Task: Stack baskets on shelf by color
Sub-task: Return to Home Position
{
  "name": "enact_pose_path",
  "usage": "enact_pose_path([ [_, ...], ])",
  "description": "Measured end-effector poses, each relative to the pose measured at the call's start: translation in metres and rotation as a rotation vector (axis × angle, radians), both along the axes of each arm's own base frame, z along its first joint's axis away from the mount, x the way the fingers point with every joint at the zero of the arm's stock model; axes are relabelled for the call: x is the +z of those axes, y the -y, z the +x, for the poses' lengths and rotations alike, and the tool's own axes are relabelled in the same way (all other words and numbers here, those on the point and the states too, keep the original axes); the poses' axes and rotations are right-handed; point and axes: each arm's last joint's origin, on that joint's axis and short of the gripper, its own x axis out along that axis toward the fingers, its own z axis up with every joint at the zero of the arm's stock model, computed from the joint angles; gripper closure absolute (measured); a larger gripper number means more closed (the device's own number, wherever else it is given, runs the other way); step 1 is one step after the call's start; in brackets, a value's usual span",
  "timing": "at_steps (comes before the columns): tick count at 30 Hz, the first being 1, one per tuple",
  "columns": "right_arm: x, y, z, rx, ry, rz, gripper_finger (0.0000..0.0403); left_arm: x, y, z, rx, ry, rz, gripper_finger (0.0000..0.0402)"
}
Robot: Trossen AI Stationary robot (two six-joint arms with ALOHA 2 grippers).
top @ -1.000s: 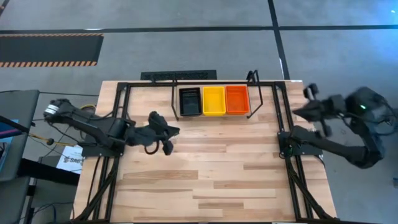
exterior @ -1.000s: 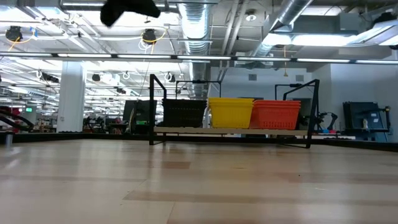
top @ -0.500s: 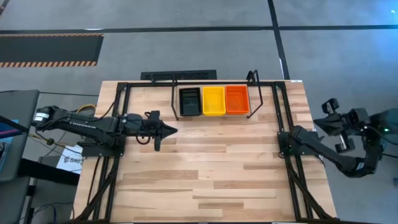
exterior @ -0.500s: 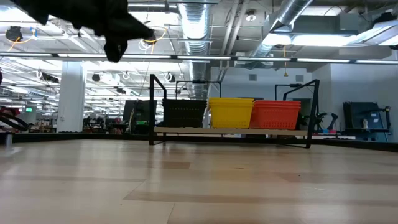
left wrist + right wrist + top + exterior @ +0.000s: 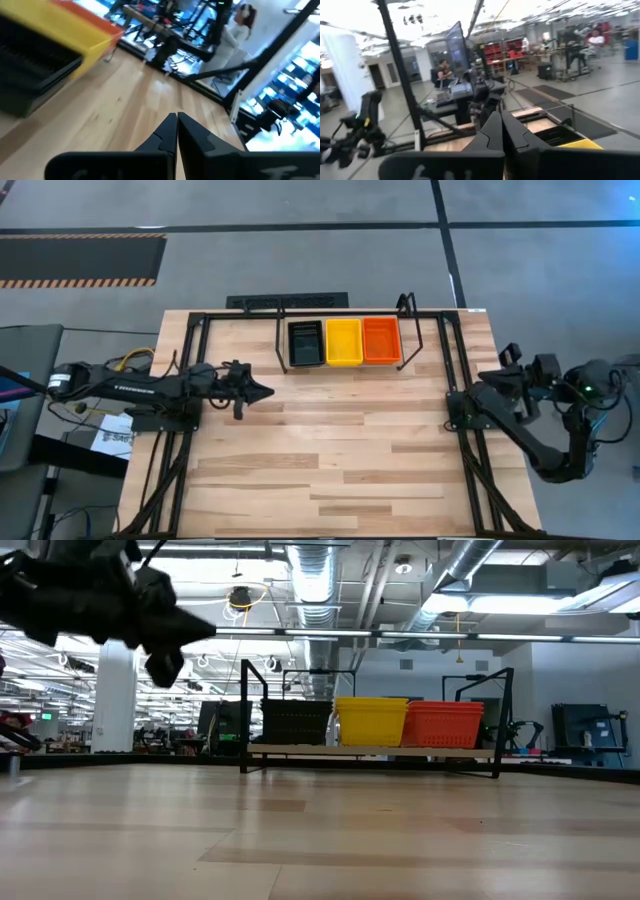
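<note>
Black baskets (image 5: 306,343), yellow baskets (image 5: 343,342) and red-orange baskets (image 5: 380,340) fill the shelf (image 5: 244,715); left gripper (image 5: 177,119) and right gripper (image 5: 498,119) pressed together.

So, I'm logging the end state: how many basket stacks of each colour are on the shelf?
Black stack: 1
Yellow stack: 1
Red-orange stack: 1
Total: 3 stacks, side by side on the shelf. The number of baskets in each stack cannot be told.
</note>
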Motion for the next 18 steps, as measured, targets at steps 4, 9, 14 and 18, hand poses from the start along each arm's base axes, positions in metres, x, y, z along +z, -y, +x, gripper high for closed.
enact_pose_path([
  [4,0.002,-0.002,0.000,-0.072,0.022,0.034,0.0397,-0.011,-0.002,-0.011,0.027,-0.013,-0.067,0.0401],
  [9,0.002,0.001,0.000,-0.187,0.038,0.040,0.0386,-0.020,-0.003,-0.016,0.080,-0.087,-0.125,0.0401],
  [14,0.001,0.002,-0.001,-0.176,0.030,0.054,0.0379,-0.027,-0.003,-0.018,0.127,-0.150,-0.286,0.0401],
  [18,0.000,0.002,-0.001,-0.160,0.023,0.065,0.0381,-0.032,-0.002,-0.019,0.119,-0.207,-0.363,0.0401],
])
